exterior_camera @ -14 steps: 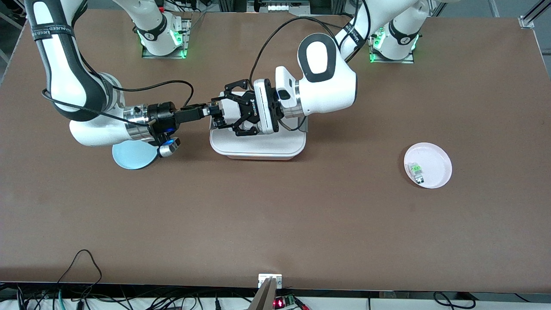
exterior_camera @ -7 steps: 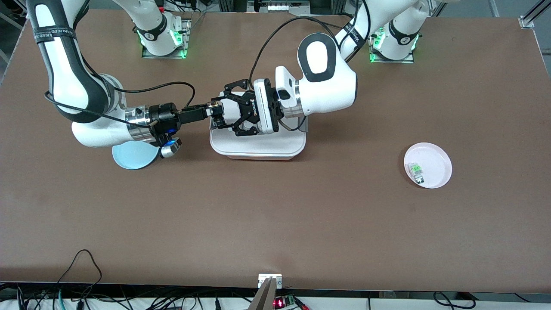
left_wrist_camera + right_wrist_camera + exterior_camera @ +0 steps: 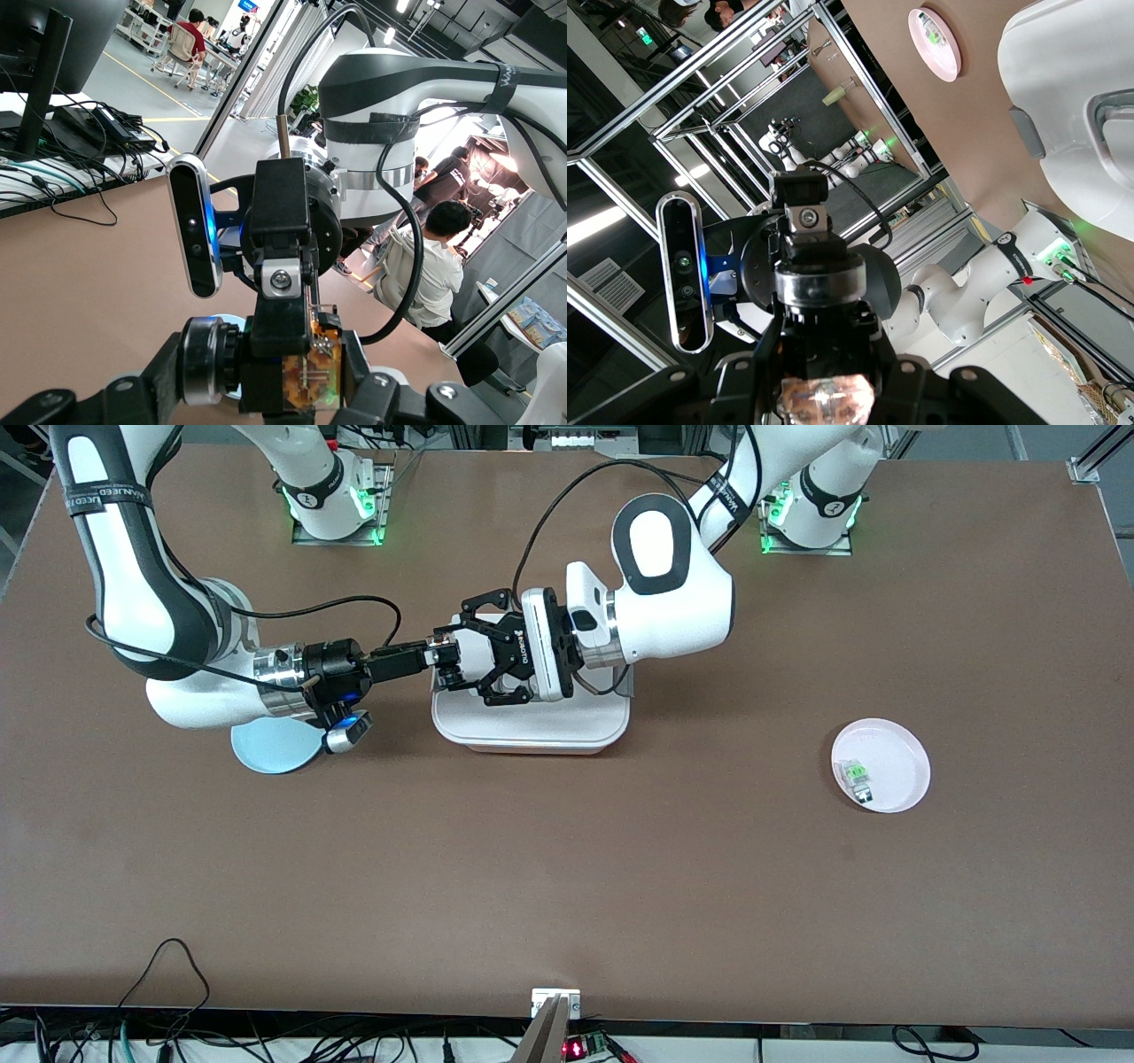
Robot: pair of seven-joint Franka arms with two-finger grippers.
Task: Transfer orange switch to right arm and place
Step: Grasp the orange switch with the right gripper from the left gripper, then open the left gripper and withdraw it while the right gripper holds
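Both grippers meet tip to tip in the air over the white tray (image 3: pixel 532 731). The orange switch (image 3: pixel 451 673) is a tiny dark piece pinched where they meet. In the left wrist view its orange end (image 3: pixel 317 376) shows between the black linkage fingers. My left gripper (image 3: pixel 462 657) (image 3: pixel 276 391), on the white wrist block, is shut on it. My slim black right gripper (image 3: pixel 440 657) (image 3: pixel 824 394) reaches in from the right arm's end and is shut on the same piece. Most of the switch is hidden by the fingers.
A blue plate (image 3: pixel 270 748) lies on the table partly under the right arm's wrist. A pale pink plate (image 3: pixel 897 784) toward the left arm's end holds a small clear-and-green component (image 3: pixel 856 775). Cables run along the table's edge nearest the front camera.
The right gripper's fingers have closed at the left gripper's tips. The right arm's wrist has shifted slightly toward its own end of the table. The left arm has stayed still.
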